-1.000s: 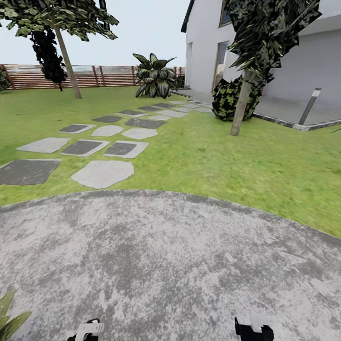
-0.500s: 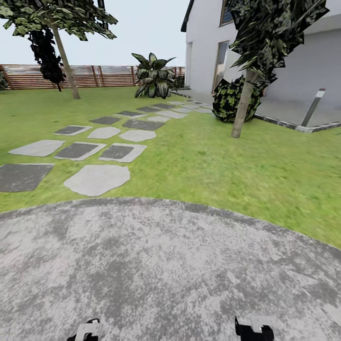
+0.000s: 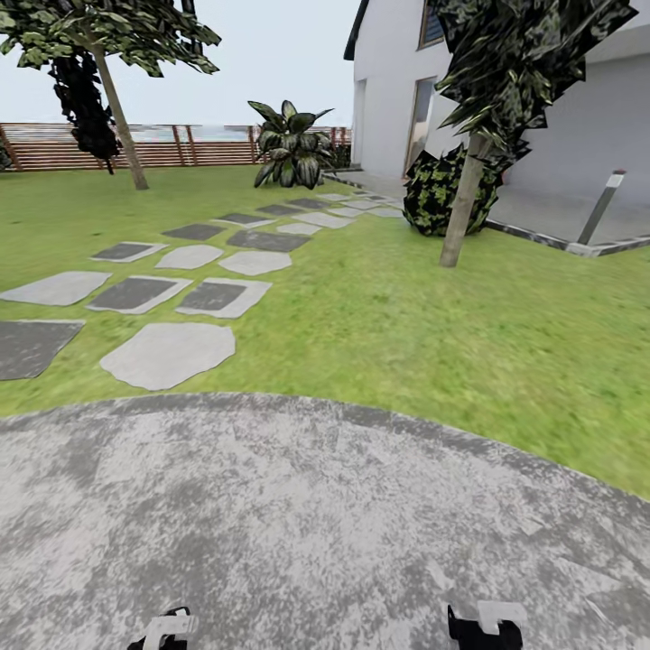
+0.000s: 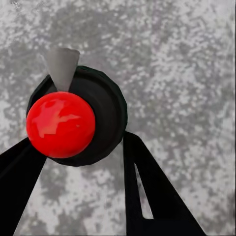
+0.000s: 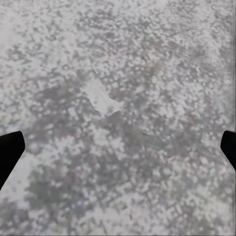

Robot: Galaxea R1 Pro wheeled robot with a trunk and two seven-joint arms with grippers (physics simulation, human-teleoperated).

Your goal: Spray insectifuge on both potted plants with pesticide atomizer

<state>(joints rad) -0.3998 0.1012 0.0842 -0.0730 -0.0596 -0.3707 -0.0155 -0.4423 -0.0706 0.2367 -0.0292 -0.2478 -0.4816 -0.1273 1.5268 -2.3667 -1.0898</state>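
The grey patio [image 3: 316,515] lies flat and bare; past it, a tree trunk [image 3: 462,203] and maybe a bush [image 3: 438,191] stand off to the right.

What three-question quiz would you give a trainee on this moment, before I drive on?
1. True or false: the right gripper is open with nothing between its fingers.
2. What sits between the fingers of the left gripper? A) the pesticide atomizer B) a grey plant pot C) a stepping stone
3. Short answer: what surface lies under both grippers?

Key: 1 true. 2 A; both fingers look pressed against its dark body. 3 the mottled grey patio.
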